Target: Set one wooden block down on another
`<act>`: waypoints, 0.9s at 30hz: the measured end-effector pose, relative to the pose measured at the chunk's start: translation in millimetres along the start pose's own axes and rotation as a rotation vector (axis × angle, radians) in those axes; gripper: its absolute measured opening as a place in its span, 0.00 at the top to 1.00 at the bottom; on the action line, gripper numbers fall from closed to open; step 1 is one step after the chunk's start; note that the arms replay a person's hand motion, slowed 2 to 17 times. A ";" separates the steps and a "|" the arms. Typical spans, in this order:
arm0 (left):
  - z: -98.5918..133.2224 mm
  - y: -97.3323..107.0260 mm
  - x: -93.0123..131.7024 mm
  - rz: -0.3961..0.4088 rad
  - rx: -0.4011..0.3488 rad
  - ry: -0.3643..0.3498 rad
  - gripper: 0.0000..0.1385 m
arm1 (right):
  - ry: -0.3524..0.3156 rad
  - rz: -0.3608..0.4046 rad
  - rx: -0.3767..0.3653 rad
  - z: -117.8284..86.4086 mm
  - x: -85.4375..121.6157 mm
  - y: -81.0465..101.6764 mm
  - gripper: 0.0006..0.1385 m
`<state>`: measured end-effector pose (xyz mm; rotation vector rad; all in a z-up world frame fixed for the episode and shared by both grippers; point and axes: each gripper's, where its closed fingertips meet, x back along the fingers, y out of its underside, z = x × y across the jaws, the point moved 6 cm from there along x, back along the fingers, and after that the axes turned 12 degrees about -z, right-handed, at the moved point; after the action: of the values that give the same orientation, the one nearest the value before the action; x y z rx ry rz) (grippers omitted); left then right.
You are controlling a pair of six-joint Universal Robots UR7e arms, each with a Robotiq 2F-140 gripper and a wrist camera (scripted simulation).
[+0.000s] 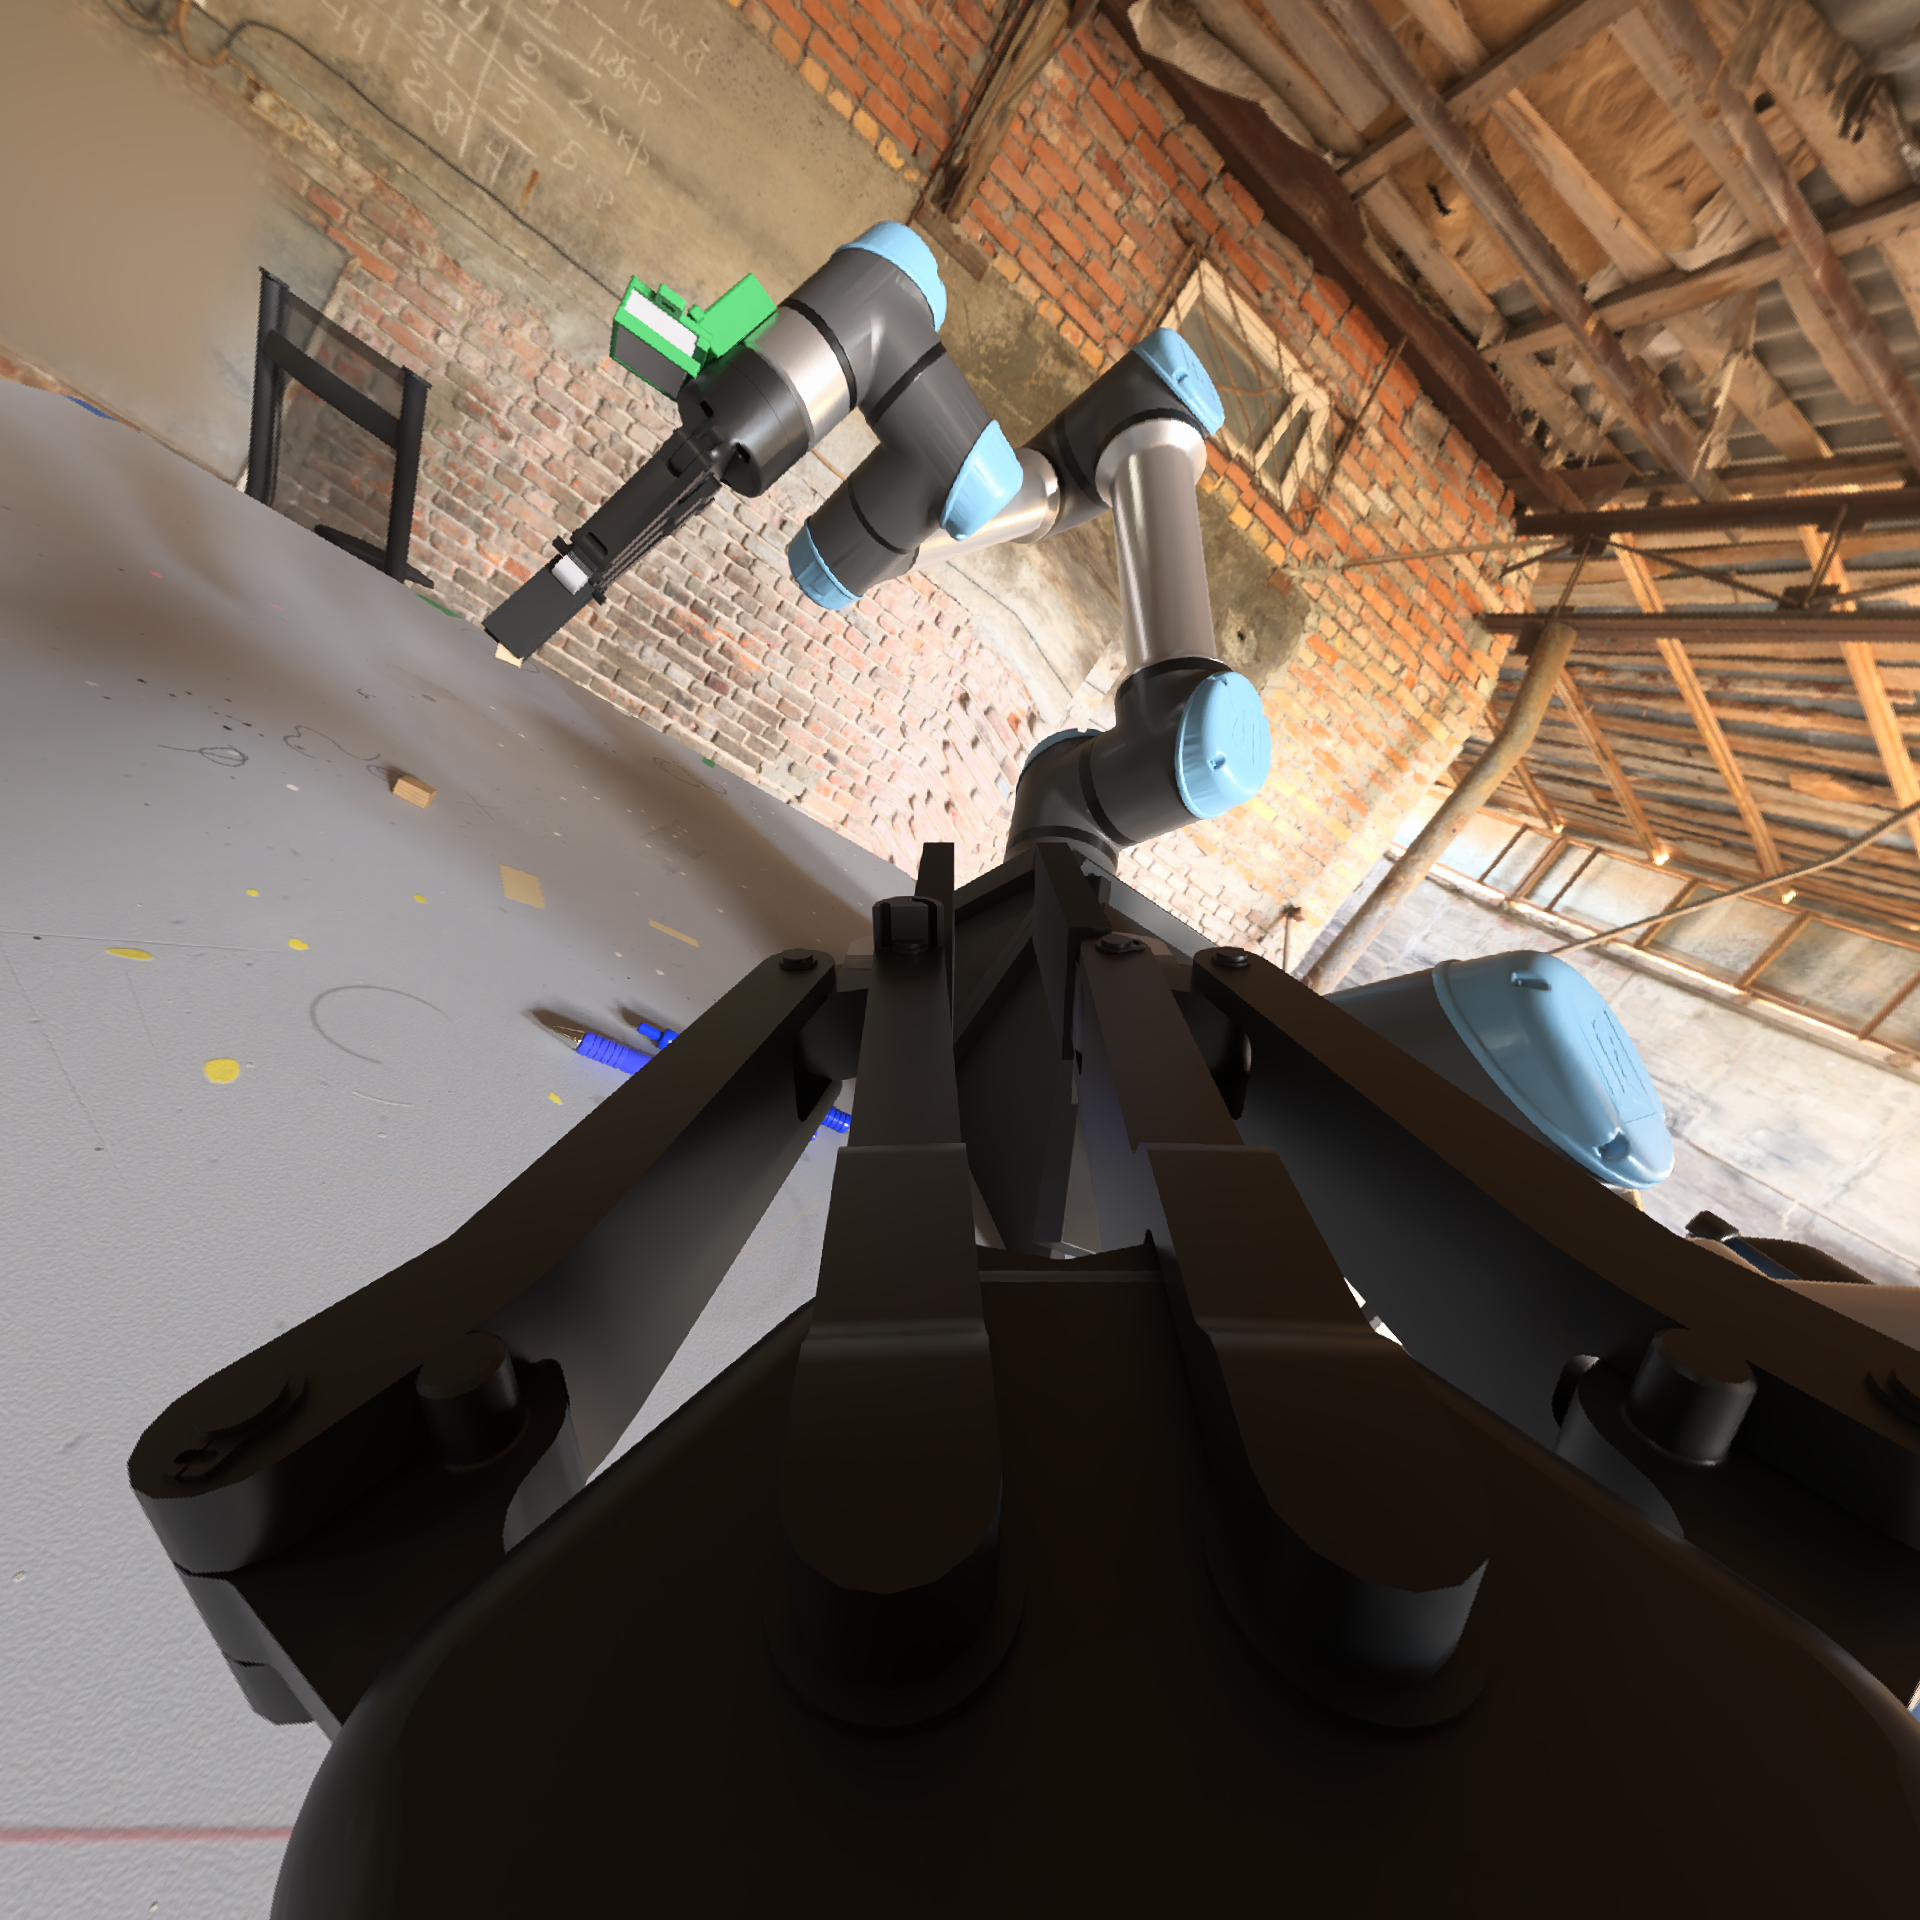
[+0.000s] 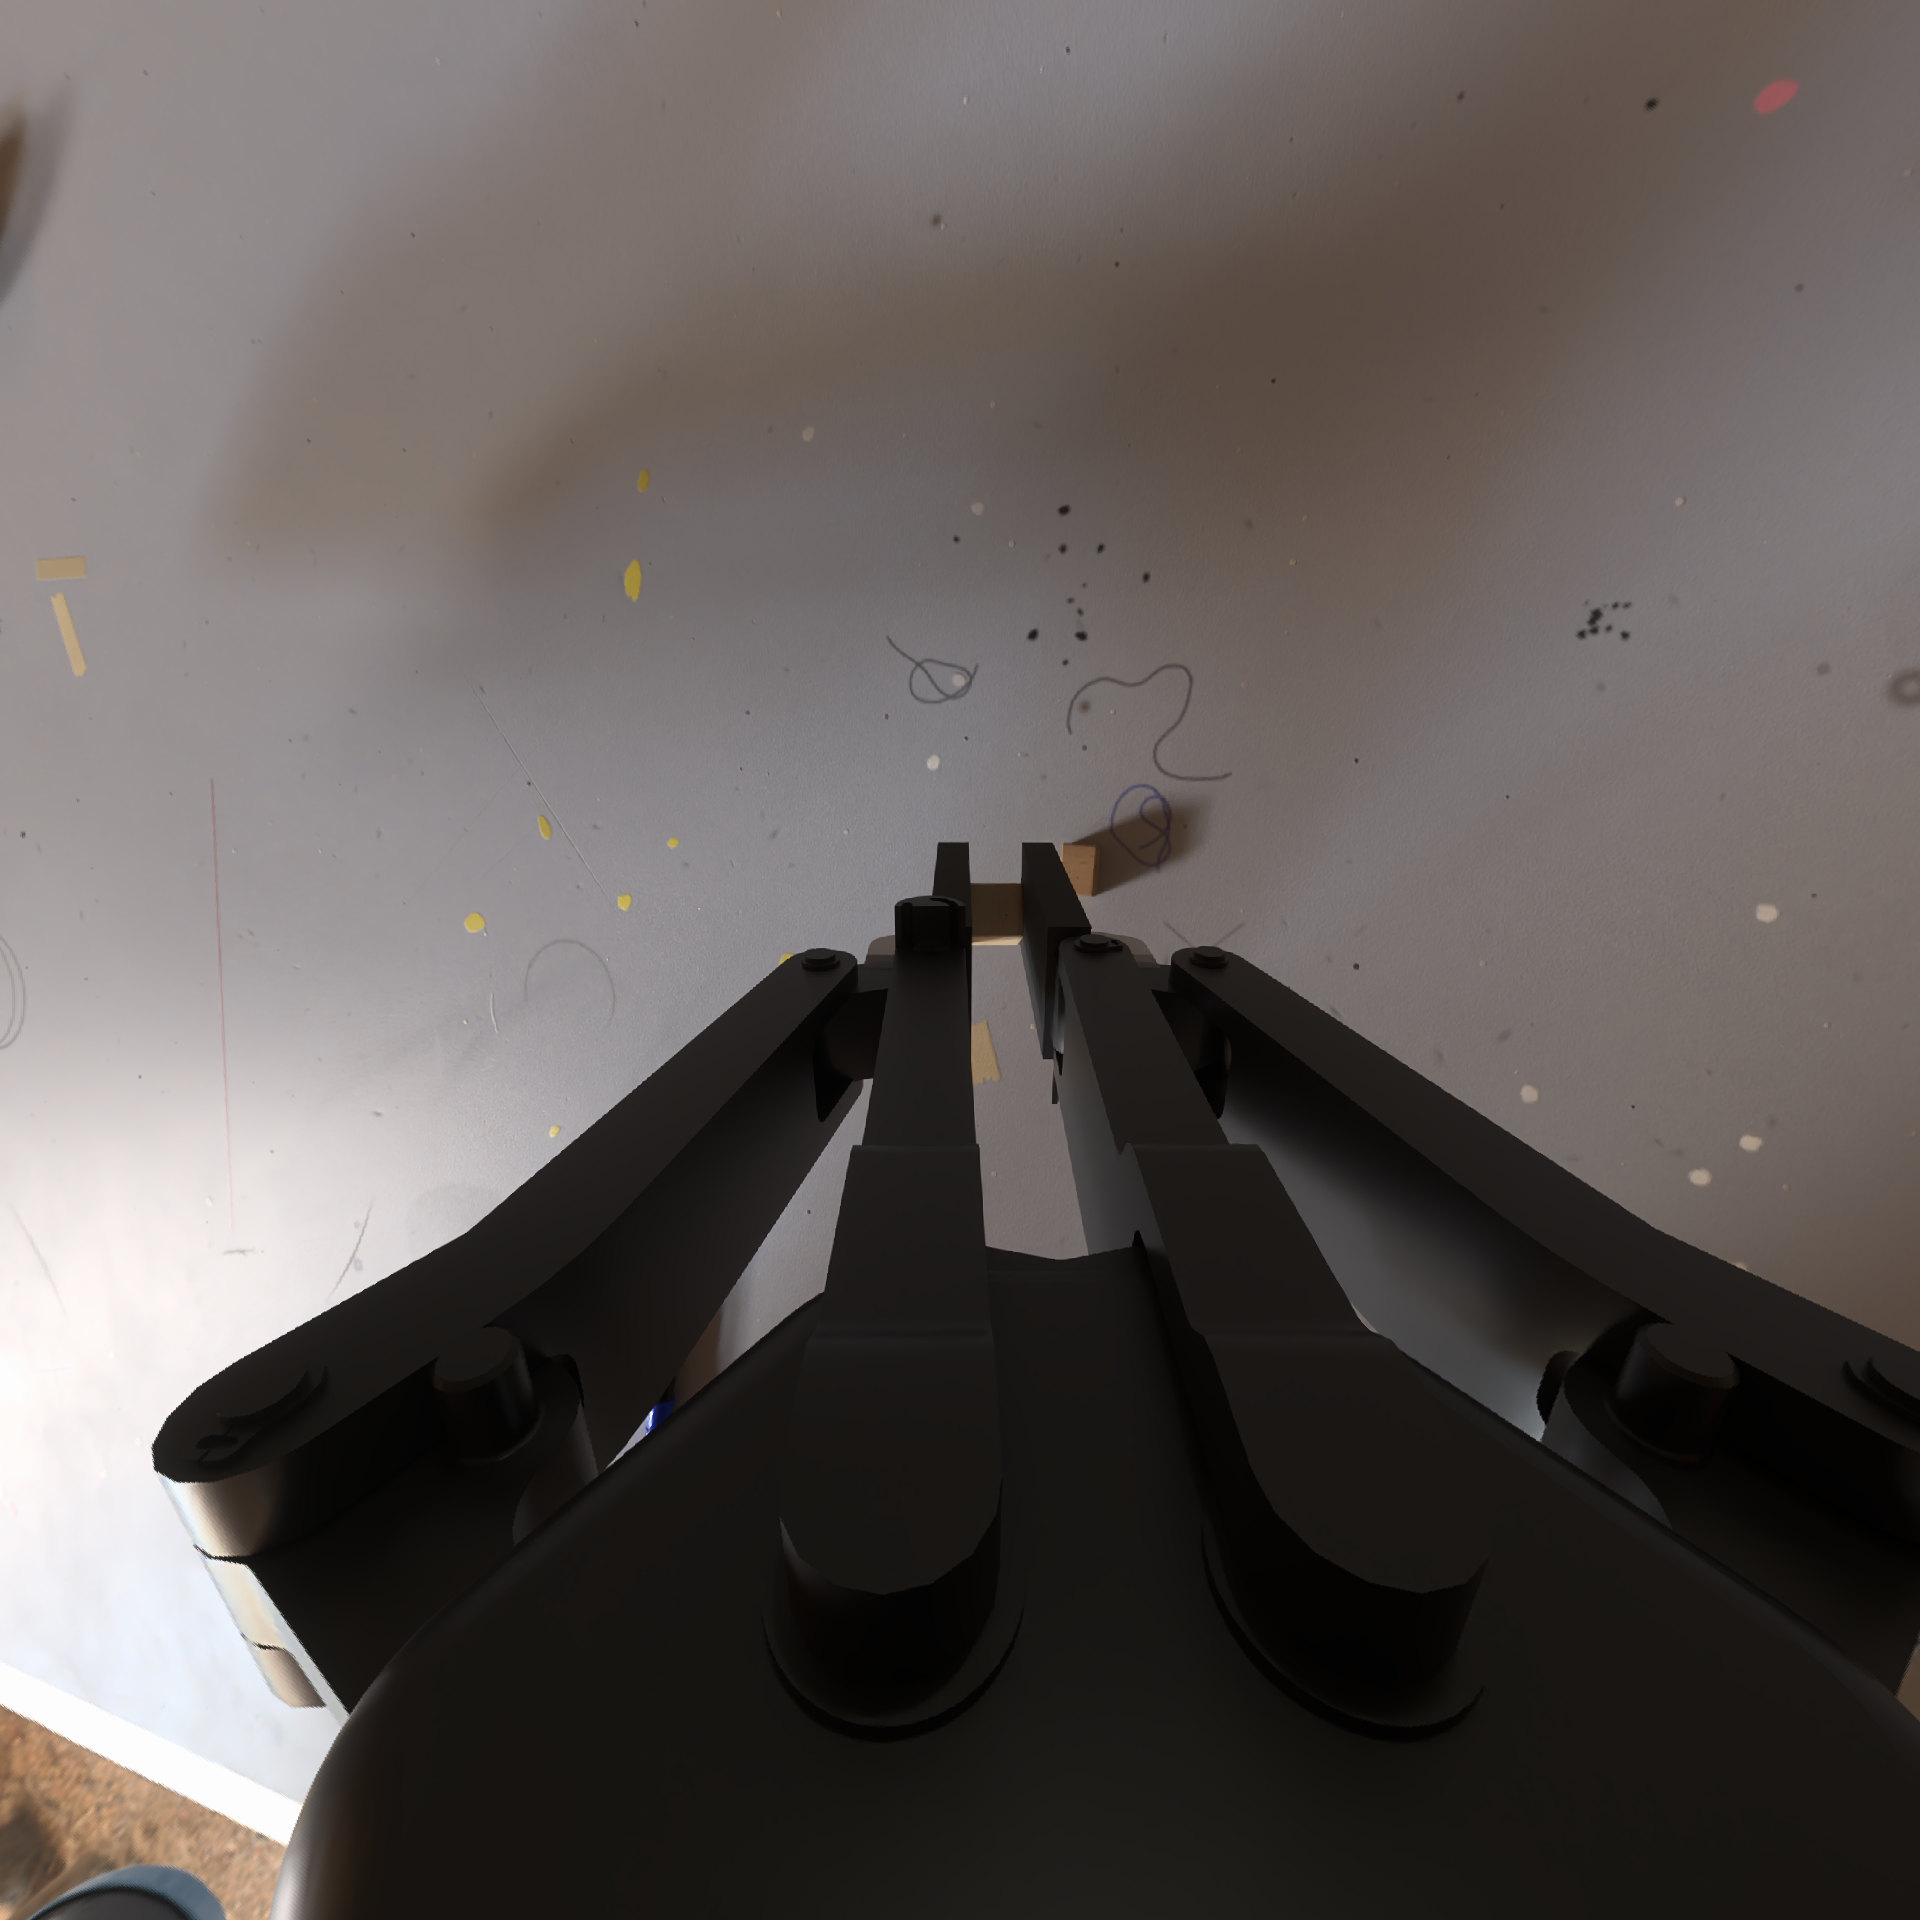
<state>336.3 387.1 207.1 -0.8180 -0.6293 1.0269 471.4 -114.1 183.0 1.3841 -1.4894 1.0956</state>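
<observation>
In the right wrist view my right gripper is shut on a small wooden block and holds it above the grey table. A second wooden block lies on the table just beyond and to the right, partly hidden by my right finger. In the left wrist view the right gripper hangs far off with its block at its tip, and the second block lies on the table nearer to me. My left gripper is empty, its jaws a narrow gap apart.
Two blue pens lie on the table near my left gripper. A black frame stand rises at the table's far edge before a brick wall. Tape scraps and paint spots mark the top. The table's white edge runs at lower left.
</observation>
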 end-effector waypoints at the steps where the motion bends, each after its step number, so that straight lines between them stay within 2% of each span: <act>1: -0.1 0.0 -0.3 -0.001 0.000 0.000 0.85 | 0.000 -0.011 -0.003 0.2 -0.1 0.8 0.91; 11: -0.5 -0.1 -3.1 -0.006 0.002 0.004 0.85 | 0.002 -0.123 -0.036 4.8 -7.7 5.2 0.91; 27: 1.1 0.7 -7.0 -0.022 0.003 0.002 0.85 | 0.009 -0.257 -0.043 11.5 -34.5 1.9 0.91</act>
<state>332.3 381.3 206.6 -0.8081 -0.6334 1.0069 472.0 -114.8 146.6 1.4909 -1.2792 0.9021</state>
